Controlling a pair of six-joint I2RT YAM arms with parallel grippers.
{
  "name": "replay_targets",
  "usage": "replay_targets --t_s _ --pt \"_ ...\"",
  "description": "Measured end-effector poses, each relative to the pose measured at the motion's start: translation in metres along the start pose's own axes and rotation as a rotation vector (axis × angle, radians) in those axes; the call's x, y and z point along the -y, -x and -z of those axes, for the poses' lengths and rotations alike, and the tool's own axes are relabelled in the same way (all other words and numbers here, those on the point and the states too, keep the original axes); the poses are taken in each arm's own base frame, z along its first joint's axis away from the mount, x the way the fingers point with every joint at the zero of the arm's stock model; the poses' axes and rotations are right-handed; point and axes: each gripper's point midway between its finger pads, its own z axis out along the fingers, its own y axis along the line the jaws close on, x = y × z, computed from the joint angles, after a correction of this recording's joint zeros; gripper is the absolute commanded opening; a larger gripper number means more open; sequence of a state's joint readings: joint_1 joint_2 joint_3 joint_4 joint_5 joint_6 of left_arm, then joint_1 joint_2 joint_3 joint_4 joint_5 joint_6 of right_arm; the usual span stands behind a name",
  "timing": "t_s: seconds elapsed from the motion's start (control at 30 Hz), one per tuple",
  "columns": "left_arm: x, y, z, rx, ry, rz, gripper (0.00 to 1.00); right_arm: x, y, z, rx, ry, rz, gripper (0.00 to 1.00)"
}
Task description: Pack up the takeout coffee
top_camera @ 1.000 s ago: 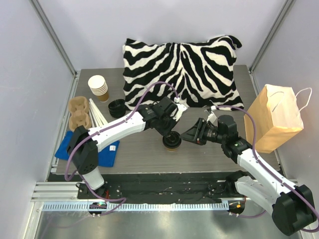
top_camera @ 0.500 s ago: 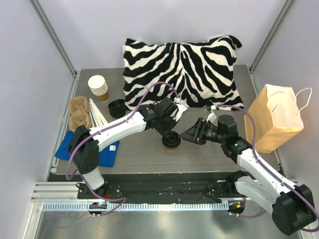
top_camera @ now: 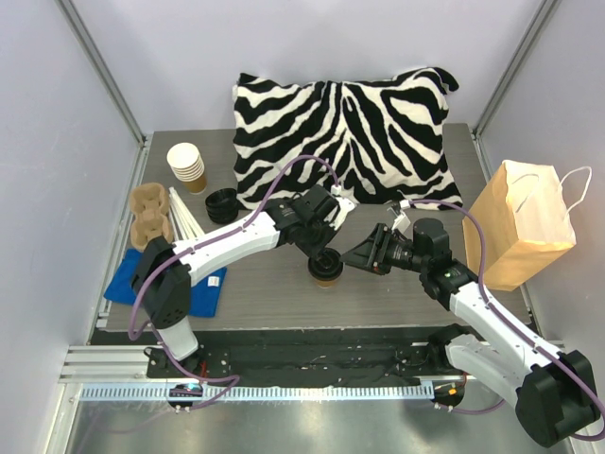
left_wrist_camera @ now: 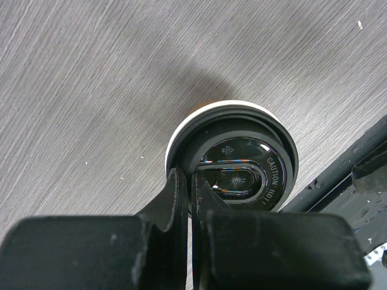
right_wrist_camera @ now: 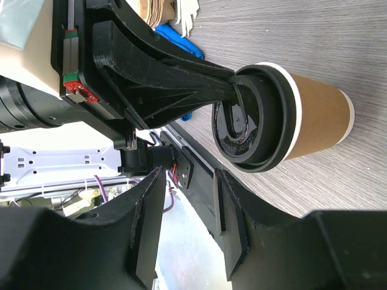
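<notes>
The takeout coffee [top_camera: 325, 271], a brown paper cup with a black lid, stands upright on the table's near middle. My left gripper [top_camera: 323, 253] is shut right above it, and its fingertips [left_wrist_camera: 179, 181] touch the rim of the lid [left_wrist_camera: 248, 169]. I cannot tell whether the rim is pinched between them. My right gripper [top_camera: 357, 256] hovers just right of the cup, open and empty. In the right wrist view the cup [right_wrist_camera: 314, 118] lies beyond the right gripper [right_wrist_camera: 187, 226] and off to one side, not between the fingers.
A zebra pillow [top_camera: 345, 123] fills the back of the table. A brown paper bag [top_camera: 525, 227] stands at the right edge. At the left are a stack of lidless cups [top_camera: 187, 165], black lids [top_camera: 222, 203], a cardboard carrier [top_camera: 151, 213] and a blue cloth [top_camera: 203, 288].
</notes>
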State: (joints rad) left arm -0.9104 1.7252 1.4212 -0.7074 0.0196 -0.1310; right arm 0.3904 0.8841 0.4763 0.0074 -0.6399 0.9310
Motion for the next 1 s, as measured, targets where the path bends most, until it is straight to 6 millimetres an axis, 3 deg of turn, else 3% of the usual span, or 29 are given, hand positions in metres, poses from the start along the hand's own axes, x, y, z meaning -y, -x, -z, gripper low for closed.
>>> replay_targets --t_s 0.43,1.0 --pt "0.000 0.002 -0.008 -0.003 0.000 0.004 0.00 0.003 -0.001 -0.002 -0.001 0.002 -0.008 0.37" --pt "0.001 0.003 -0.009 -0.001 0.000 0.019 0.00 0.028 -0.017 -0.025 -0.071 -0.029 -0.049 0.27"
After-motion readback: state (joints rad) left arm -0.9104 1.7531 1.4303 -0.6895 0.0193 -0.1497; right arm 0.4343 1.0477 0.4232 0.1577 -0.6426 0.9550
